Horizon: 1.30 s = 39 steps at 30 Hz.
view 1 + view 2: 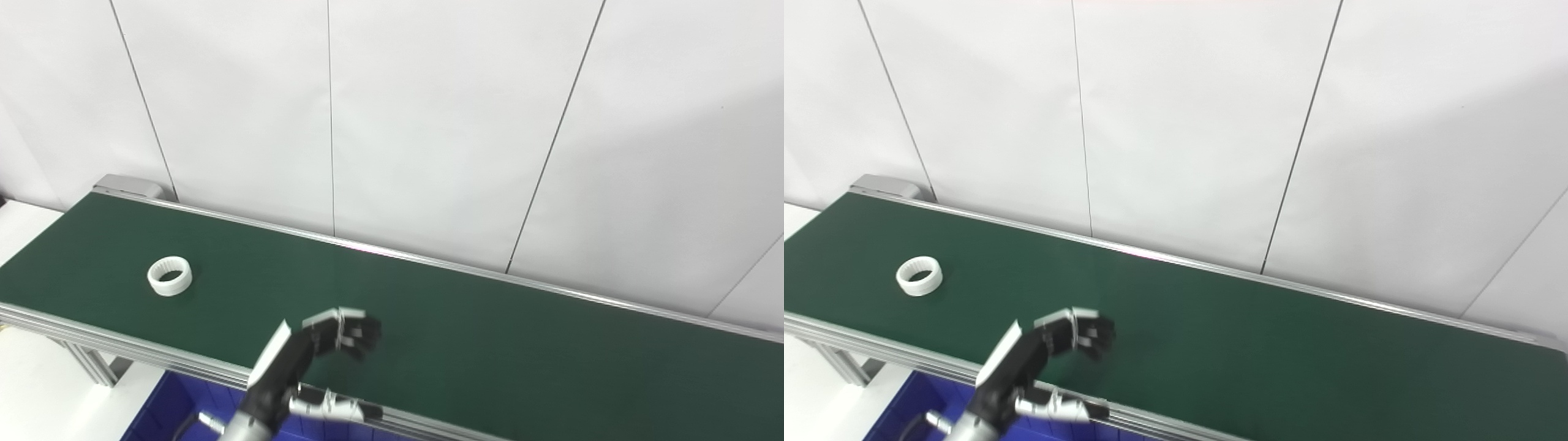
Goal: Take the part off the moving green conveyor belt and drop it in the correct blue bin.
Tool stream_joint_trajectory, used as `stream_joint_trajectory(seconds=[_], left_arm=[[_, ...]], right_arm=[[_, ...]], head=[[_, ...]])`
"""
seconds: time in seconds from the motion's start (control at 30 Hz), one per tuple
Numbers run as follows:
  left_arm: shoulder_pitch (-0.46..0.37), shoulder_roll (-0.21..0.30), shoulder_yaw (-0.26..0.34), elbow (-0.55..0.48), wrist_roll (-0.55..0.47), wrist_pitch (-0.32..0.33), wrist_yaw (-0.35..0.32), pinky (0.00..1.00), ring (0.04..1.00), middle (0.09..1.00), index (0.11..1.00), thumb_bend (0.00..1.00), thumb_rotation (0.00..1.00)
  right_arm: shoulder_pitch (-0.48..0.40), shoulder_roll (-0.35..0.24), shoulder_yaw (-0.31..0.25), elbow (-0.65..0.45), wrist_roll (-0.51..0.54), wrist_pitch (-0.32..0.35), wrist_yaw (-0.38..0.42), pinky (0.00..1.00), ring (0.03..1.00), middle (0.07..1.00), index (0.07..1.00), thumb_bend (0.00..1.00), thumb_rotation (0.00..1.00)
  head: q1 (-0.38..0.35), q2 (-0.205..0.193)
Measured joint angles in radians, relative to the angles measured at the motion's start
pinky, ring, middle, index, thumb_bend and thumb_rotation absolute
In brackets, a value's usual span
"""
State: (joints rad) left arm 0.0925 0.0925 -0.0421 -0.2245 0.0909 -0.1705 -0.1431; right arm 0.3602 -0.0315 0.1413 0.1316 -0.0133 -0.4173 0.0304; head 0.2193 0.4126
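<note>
A white ring-shaped part [169,275] with a ribbed inner wall lies flat on the green conveyor belt [490,343] near its left end. My left hand [318,361] hovers over the belt's near edge, well to the right of the ring and apart from it. Its fingers [343,331] are curled above the belt, its thumb [334,409] sticks out to the right along the rail, and it holds nothing. The right hand is out of view.
A blue bin [165,407] sits below the belt's near rail at the bottom left, partly hidden by my arm. Aluminium rails [429,262] run along both sides of the belt. A white panelled wall stands behind.
</note>
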Motion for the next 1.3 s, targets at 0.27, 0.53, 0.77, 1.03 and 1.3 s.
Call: stream_joint_trajectory(seconds=[0.27,0.53,0.77,1.03,1.3], left_arm=[[-0.118,-0.028,0.020,0.001,0.145,0.080,0.091,0.66,0.759,0.807,0.824,0.81,0.18],[-0.197,0.033,-0.002,0.053,0.400,0.131,0.131,0.74,0.817,0.845,0.816,0.81,0.22],[-0.321,0.170,-0.103,0.039,0.651,0.354,-0.067,0.79,0.864,0.865,0.827,0.85,0.20],[-0.419,0.253,-0.173,0.110,0.645,0.392,-0.242,0.71,0.825,0.838,0.790,0.96,0.10],[-0.438,0.304,-0.221,0.156,0.652,0.391,-0.289,0.75,0.833,0.855,0.812,0.96,0.05]], right_arm=[[0.001,-0.001,-0.003,0.000,0.002,0.000,0.001,0.82,0.856,0.888,0.977,0.18,1.00],[-0.001,0.000,-0.004,0.000,-0.001,0.000,0.000,0.82,0.854,0.885,0.978,0.20,1.00],[-0.001,0.000,-0.009,0.000,0.008,0.000,0.004,0.83,0.866,0.894,0.983,0.19,1.00],[-0.001,0.003,-0.009,-0.001,0.001,0.000,0.002,0.82,0.857,0.885,0.972,0.22,1.00],[-0.001,0.007,-0.016,-0.001,0.023,0.000,0.008,0.82,0.855,0.891,0.979,0.22,1.00]], head=[[0.018,0.005],[0.028,0.009],[0.034,0.014],[0.031,0.018],[0.035,0.023]])
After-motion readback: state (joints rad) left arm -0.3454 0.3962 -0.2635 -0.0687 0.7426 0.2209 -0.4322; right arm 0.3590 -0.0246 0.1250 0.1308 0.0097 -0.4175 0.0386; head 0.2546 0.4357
